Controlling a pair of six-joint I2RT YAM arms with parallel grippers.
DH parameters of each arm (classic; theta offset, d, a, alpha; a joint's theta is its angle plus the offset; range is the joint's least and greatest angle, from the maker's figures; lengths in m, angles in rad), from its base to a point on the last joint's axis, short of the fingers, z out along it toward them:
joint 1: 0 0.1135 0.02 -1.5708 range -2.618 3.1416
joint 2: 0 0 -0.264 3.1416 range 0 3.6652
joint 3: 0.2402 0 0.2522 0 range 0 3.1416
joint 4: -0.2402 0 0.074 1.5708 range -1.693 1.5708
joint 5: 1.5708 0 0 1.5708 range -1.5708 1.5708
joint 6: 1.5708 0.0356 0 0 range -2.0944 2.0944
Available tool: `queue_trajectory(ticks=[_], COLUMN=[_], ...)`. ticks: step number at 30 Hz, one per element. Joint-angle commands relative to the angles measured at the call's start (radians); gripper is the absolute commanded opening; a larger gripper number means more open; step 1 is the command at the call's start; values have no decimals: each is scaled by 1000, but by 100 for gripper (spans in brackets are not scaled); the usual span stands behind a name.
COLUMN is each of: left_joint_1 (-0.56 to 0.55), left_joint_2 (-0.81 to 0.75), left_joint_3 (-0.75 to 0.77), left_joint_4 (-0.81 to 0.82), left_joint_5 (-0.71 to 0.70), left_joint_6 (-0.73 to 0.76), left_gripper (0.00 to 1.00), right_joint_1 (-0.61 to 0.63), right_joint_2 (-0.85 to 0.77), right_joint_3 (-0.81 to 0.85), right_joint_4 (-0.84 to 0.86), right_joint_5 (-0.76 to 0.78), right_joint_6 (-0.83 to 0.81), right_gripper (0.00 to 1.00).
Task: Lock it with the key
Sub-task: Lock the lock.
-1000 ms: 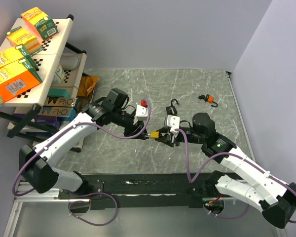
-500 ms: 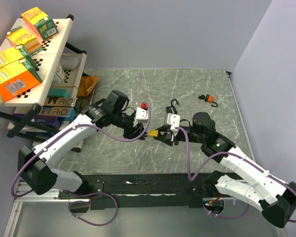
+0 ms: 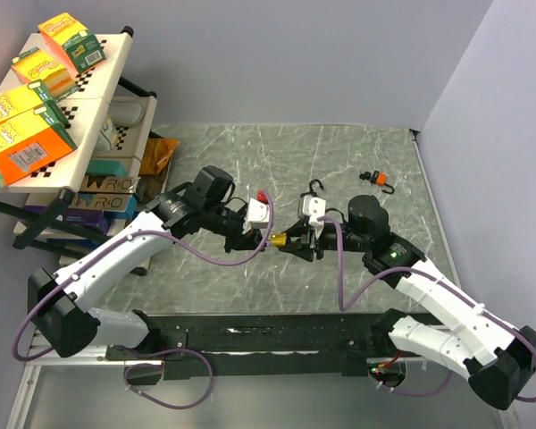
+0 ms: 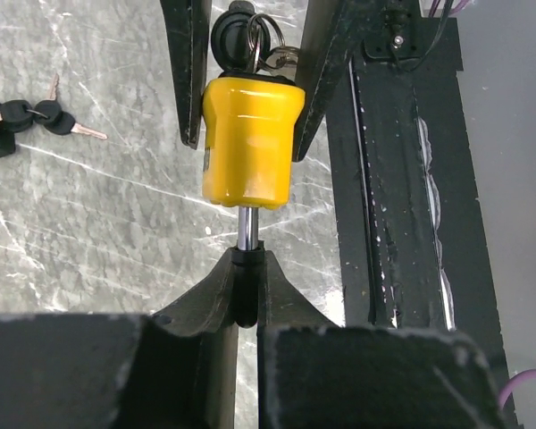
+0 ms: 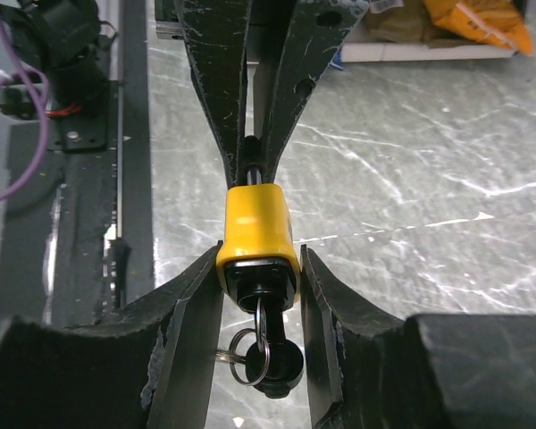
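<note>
Hovering over the grey marbled table (image 3: 339, 152), left pincer (image 4: 246, 266) pinches the padlock (image 4: 250, 143) by its shackle (image 4: 247, 228), right pincer (image 5: 259, 257) its body.

Grey marble tabletop (image 3: 250, 152); pale lilac walls (image 3: 295, 54); white shelf rack (image 3: 96, 79) left, orange boxes (image 3: 27, 147) stacked.

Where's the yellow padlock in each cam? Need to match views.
Top external: yellow padlock near the picture's centre, slightly below middle.
Left wrist: upper centre.
Right wrist: centre, keys below it.
Shared landmark: black base rail, on the right in left wrist, on the left in right wrist.
</note>
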Motion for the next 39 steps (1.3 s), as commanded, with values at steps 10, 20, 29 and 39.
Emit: queue_trajectory(ticks=[10,20,29,39], left_joint_1=[5,3,3,5], left_joint_2=[47,68,68,65], left_joint_3=[124,144,139,141], left_joint_4=[-92,-62,-51,7], left_joint_5=[46,62,62,80], left_joint_6=[-33,-88,-97,-140], left_gripper=[1,1,1,1], right_joint_1=[-70,-72,-81,-84], right_joint_2=[50,72,90,141], right_joint_3=[128,137,142,171], right_joint_4=[-146,-159,-192,-182], right_joint_5=[-178,-176,-176,-257], right_joint_6=[-77,-79,-105,-77], right_gripper=[53,59,46,21])
